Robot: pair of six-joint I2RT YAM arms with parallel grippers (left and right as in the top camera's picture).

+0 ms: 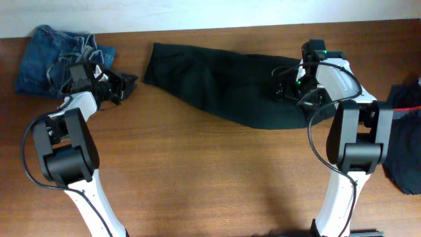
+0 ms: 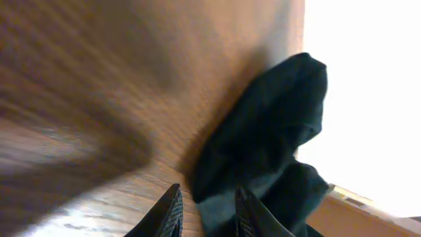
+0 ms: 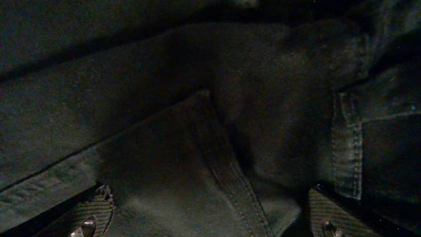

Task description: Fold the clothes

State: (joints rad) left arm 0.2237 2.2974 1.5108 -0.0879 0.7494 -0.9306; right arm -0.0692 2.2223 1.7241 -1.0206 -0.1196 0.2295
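Note:
Black trousers (image 1: 210, 79) lie stretched across the far middle of the wooden table (image 1: 210, 178). My left gripper (image 1: 131, 80) sits at their left end. In the left wrist view its fingers (image 2: 172, 209) stand a little apart, so the left gripper (image 2: 209, 214) is open, with the dark trousers (image 2: 270, 131) showing in the gap and beyond. I cannot tell if the cloth touches the pads. My right gripper (image 1: 284, 89) hovers low over the right end. In its wrist view the right gripper (image 3: 214, 217) is wide open above the seamed trousers (image 3: 197, 99).
Crumpled blue jeans (image 1: 56, 56) lie at the far left corner, just behind my left arm. A dark garment with a reddish band (image 1: 404, 138) lies at the right edge. The table's far edge meets a white wall.

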